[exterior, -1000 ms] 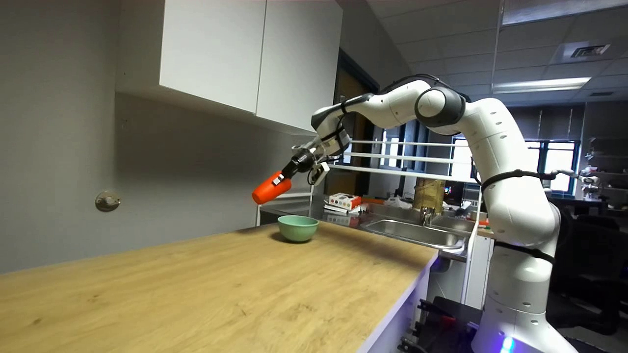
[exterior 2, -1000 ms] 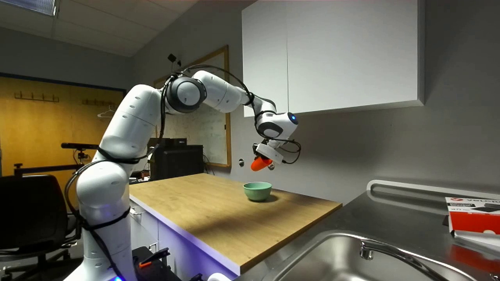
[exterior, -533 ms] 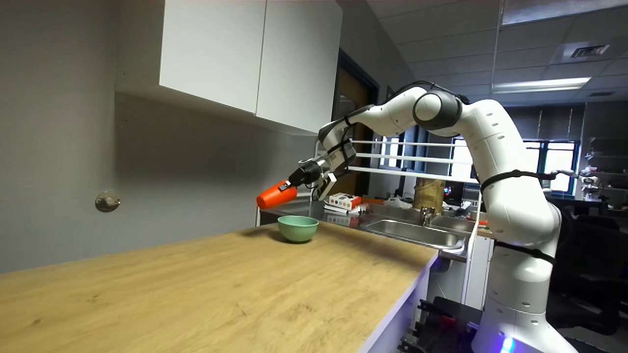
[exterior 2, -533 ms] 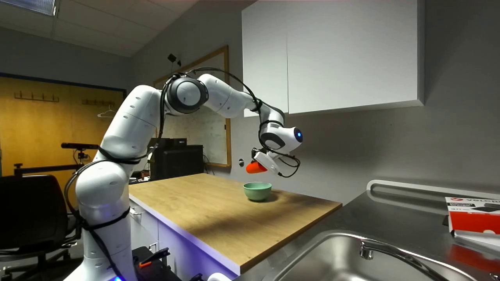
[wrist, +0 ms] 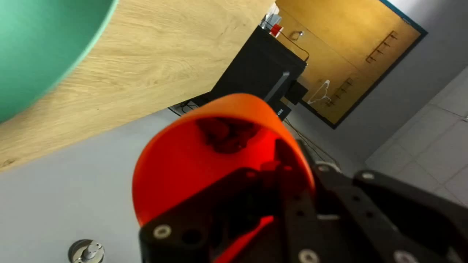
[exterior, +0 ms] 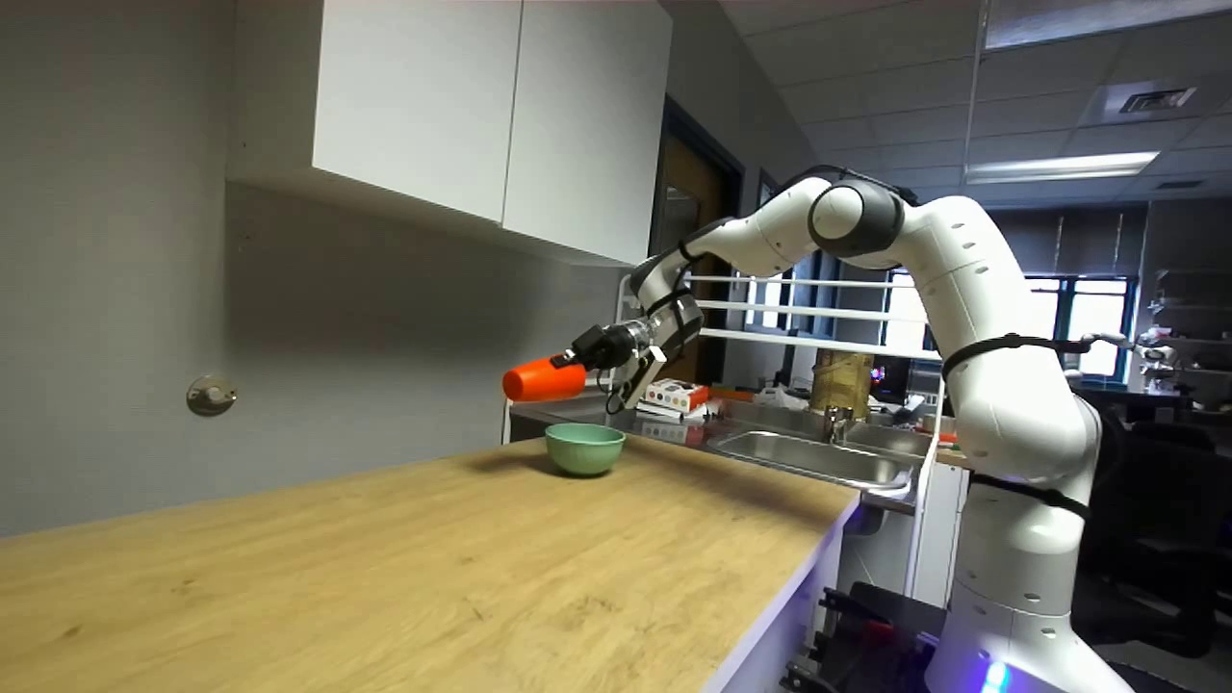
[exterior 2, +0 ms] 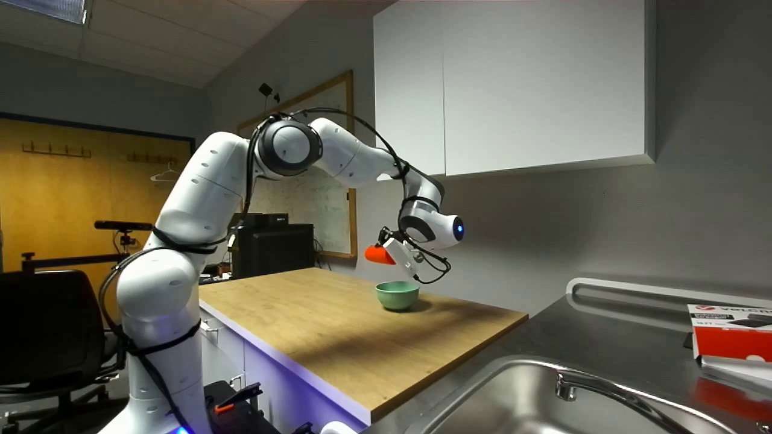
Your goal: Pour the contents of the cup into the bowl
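Cup [exterior: 544, 381] is up in the air, on its side and close to level, base pointing away from the gripper [exterior: 564, 360]. Gripper is clamped on the cup's wall at the rim; in the wrist view one finger goes inside, one outside. Probably held there so the base can swing up and the mouth tip down. Dark contents [wrist: 228, 135] lie deep inside, too dim to name; likely the tilt is too shallow to free them. Bowl [exterior 2: 397, 296] stands upright on the wooden tabletop [exterior: 414, 568], lower than the cup and not touching it, presumably placed to catch. In both exterior views the mouth end looks roughly over it; exact alignment can't be told. Step, as judged: tilting to pour. Next probably calls for raising the base; inner finger could block the flow.
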Controlling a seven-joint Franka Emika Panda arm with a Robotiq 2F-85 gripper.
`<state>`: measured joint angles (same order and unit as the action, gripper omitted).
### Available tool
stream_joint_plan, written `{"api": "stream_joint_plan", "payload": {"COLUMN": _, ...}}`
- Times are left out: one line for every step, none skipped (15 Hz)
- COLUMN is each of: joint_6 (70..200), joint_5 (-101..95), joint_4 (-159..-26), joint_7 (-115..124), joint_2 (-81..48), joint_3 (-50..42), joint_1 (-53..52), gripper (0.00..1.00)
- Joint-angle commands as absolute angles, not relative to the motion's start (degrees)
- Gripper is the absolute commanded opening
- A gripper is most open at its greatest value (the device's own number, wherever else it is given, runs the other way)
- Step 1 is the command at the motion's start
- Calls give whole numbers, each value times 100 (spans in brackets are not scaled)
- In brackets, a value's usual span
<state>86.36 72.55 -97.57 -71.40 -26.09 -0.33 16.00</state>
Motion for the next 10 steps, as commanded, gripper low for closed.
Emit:
{"api": "stream_joint_plan", "payload": {"joint_6": 8117, "joint_5": 7593, "joint_4": -9727, "joint_7": -7045, "joint_2": -2778, "joint_3": -223, "joint_1": 1564, "gripper": 1}}
{"api": "stream_joint_plan", "payload": {"joint_6": 7995, "joint_5": 7660, "joint_4": -9707, "joint_7": -7043, "joint_2": -2849, "joint_3": -258, "joint_1": 1576, "gripper": 1}}
{"api": "stream_joint_plan", "payload": {"joint_6": 7882, "joint_5": 7726, "joint_4": -9681, "joint_7": -7033, "joint_2": -2927, "joint_3": -294, "joint_1": 1587, "gripper": 1}}
{"api": "stream_joint_plan", "payload": {"joint_6": 7772, "joint_5": 7811, "joint_4": -9659, "joint_7": -7004, "joint_2": -3005, "joint_3": -324, "joint_1": 1601, "gripper": 1}}
{"api": "stream_joint_plan", "payload": {"joint_6": 7681, "joint_5": 7890, "joint_4": -9640, "joint_7": -6980, "joint_2": -3073, "joint_3": -357, "joint_1": 1602, "gripper": 1}}
{"api": "stream_joint_plan", "payload": {"joint_6": 7591, "joint_5": 7965, "joint_4": -9627, "joint_7": -6945, "joint_2": -3135, "joint_3": -382, "joint_1": 1603, "gripper": 1}}
{"api": "stream_joint_plan", "payload": {"joint_6": 7508, "joint_5": 8041, "joint_4": -9601, "joint_7": -6905, "joint_2": -3203, "joint_3": -408, "joint_1": 1603, "gripper": 1}}
{"api": "stream_joint_plan", "payload": {"joint_6": 7440, "joint_5": 8120, "joint_4": -9587, "joint_7": -6840, "joint_2": -3259, "joint_3": -429, "joint_1": 1603, "gripper": 1}}
{"api": "stream_joint_plan", "payload": {"joint_6": 7377, "joint_5": 8199, "joint_4": -9568, "joint_7": -6773, "joint_2": -3317, "joint_3": -445, "joint_1": 1603, "gripper": 1}}
{"api": "stream_joint_plan", "payload": {"joint_6": 7306, "joint_5": 8290, "joint_4": -9550, "joint_7": -6678, "joint_2": -3370, "joint_3": -457, "joint_1": 1604, "gripper": 1}}
